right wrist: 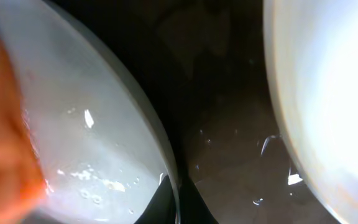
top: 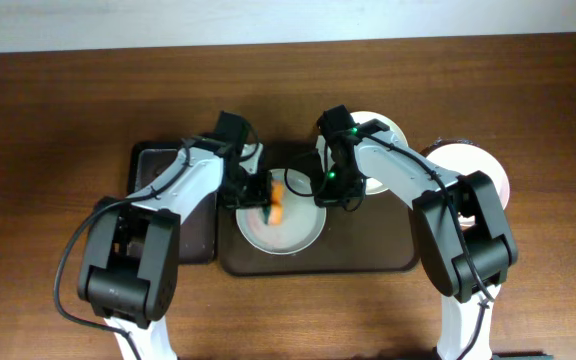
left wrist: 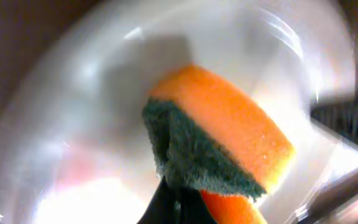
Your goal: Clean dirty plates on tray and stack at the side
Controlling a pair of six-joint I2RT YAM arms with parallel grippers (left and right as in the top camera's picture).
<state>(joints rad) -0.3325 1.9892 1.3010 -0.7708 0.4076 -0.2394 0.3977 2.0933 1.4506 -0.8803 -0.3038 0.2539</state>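
Note:
A white plate (top: 290, 233) lies at the left of the dark brown tray (top: 368, 250). My left gripper (top: 264, 192) is shut on a green-orange sponge (top: 276, 203) and presses it on that plate. In the left wrist view the sponge (left wrist: 222, 143) rests on the plate (left wrist: 92, 112), which has a faint pink smear, with my fingers (left wrist: 180, 206) below it. My right gripper (top: 320, 197) is shut on the plate's right rim; in the right wrist view the rim (right wrist: 166, 162) sits between my fingers (right wrist: 178, 202). A second plate (top: 383, 128) sits at the tray's back, also in the right wrist view (right wrist: 328, 93).
A smaller black tray (top: 153, 165) lies left of the brown tray, under my left arm. A third white plate (top: 473, 165) with a pinkish edge sits on the wooden table (top: 48, 150) right of the brown tray.

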